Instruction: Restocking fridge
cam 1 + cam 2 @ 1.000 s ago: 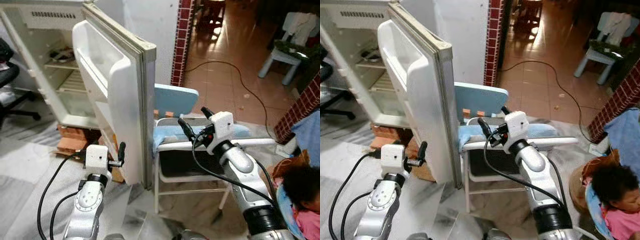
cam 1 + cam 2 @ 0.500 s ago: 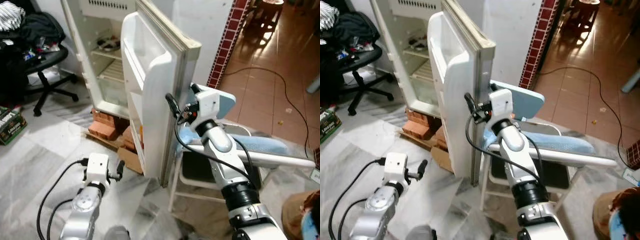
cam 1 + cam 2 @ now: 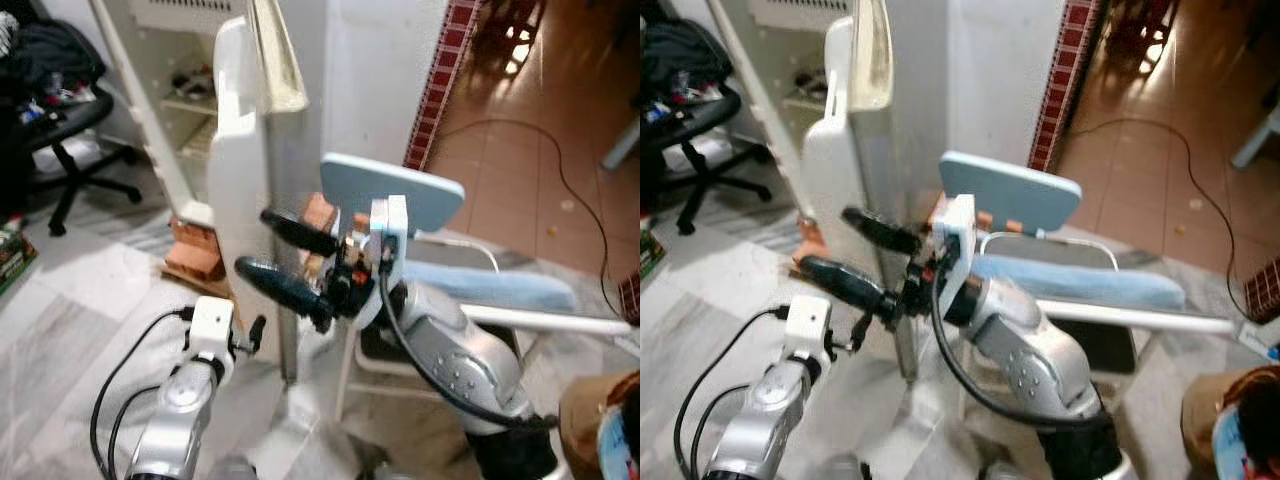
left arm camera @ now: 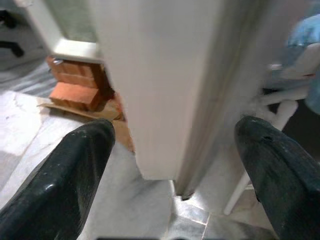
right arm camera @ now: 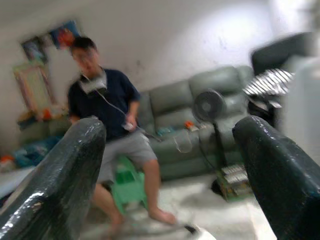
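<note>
From the left eye view, the small white fridge (image 3: pixel 160 90) stands open against the wall, its white moulded door (image 3: pixel 245 190) swung out so that it is seen nearly edge-on, the bare edge running down toward the pale marble floor (image 3: pixel 70 320). The right gripper (image 3: pixel 285 258) is raised in front of that door edge, its two long black fingers spread wide with nothing between them. The left gripper (image 3: pixel 255 335) sits low, near the foot of the door, too small to judge its opening here. Just behind the door stands a folding metal chair with a light blue back and cushion (image 3: pixel 395 195), close to the door's outer face, leaving only a narrow gap. A black office chair (image 3: pixel 60 150) stands well apart on the robot's left, with open marble between it and the fridge. From the right eye view, a stack of red bricks (image 3: pixel 805 245) props the fridge base, and a black cable (image 3: pixel 1140 150) trails over the brown tiled floor (image 3: pixel 1140 180) beyond a red brick pillar (image 3: pixel 1055 80). From the left wrist view, the left gripper's fingers (image 4: pixel 70 175) stand wide apart, empty, on either side of the door's bottom corner, which hangs clear above the marble. From the right wrist view, blurred, the right gripper's fingers (image 5: pixel 60 175) are wide and empty; beyond them a person in a dark shirt (image 5: pixel 105 110) sits near a grey-green sofa (image 5: pixel 200 115) and a standing fan (image 5: pixel 207 107).
</note>
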`<state>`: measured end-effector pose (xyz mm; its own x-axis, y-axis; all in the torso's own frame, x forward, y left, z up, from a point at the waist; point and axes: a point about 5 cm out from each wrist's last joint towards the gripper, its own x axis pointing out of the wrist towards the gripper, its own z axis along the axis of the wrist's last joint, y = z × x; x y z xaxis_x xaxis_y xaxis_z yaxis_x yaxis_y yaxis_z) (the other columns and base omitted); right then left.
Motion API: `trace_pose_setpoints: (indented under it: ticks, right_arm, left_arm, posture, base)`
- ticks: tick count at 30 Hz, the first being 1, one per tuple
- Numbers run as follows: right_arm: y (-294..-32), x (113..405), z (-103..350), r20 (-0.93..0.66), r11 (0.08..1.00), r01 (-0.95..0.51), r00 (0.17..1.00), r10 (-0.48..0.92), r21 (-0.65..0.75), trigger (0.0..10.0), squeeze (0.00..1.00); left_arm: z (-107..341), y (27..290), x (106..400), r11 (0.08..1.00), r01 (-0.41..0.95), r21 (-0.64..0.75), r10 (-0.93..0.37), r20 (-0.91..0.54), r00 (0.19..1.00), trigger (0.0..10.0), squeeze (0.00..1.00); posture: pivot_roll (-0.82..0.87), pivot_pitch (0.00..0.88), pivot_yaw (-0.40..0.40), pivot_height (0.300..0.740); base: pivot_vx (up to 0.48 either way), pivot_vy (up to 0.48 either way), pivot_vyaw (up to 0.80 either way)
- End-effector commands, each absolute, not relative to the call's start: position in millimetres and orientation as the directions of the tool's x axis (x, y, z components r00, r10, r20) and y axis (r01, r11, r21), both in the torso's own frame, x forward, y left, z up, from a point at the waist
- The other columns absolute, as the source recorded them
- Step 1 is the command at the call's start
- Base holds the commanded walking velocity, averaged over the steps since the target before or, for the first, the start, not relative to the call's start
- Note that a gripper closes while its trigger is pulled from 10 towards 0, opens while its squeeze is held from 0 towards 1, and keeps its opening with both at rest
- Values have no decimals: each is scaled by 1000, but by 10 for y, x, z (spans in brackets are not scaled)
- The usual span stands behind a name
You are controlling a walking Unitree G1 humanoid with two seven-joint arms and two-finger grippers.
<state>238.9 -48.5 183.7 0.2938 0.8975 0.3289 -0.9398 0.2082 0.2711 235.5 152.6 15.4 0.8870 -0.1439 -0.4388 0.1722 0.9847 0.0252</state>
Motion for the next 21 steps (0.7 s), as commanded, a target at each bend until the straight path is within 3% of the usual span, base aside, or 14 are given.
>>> trace_pose_setpoints:
  ticks: [1, 3, 4, 8, 13, 15, 21]
  right_arm:
    - [-616, 2562, 1622, 233, 389, -875, 458, 858, 289, 10000, 0]
    - [-655, 2606, 1585, 205, 442, -849, 506, 838, 288, 10000, 0]
    - [-813, 2757, 1446, 106, 629, -734, 669, 736, 256, 10000, 0]
    - [-1063, 2862, 1251, 1, 805, -562, 820, 572, 190, 10000, 0]
    - [-1084, 2829, 1147, -19, 825, -537, 836, 548, 177, 10000, 0]
    - [-1079, 2813, 1068, -36, 838, -530, 842, 538, 126, 10000, 0]
    - [-1177, 2824, 1006, -17, 892, -445, 894, 448, 78, 10000, 0]
  left_arm:
    - [149, 1544, 2353, 984, 174, 30, -142, -449, 882, 10000, 0]
    - [148, 1544, 2353, 984, 174, 30, -143, -449, 882, 10000, 0]
    - [159, 1546, 2361, 985, 171, 33, -139, -440, 887, 10000, 0]
    - [224, 1540, 2416, 982, 175, 66, -135, -393, 910, 10000, 0]
    - [262, 1542, 2502, 979, 172, 109, -120, -370, 921, 10000, 0]
    - [416, 1717, 2670, 987, 59, 147, -16, -277, 961, 10000, 0]
    - [547, 1921, 2793, 987, -15, 162, 49, -204, 978, 10000, 0]
  posture:
    - [8, 0, -14, 740]
    - [8, 0, -14, 740]
    - [6, 0, -14, 740]
    - [8, 0, -18, 740]
    - [4, 0, -21, 740]
    - [3, 0, -22, 740]
    - [5, 0, -24, 740]
  base:
    - [0, 0, 0]
    - [0, 0, 0]
    - [0, 0, 0]
    - [0, 0, 0]
    - [0, 0, 0]
    - [0, 0, 0]
    - [0, 0, 0]
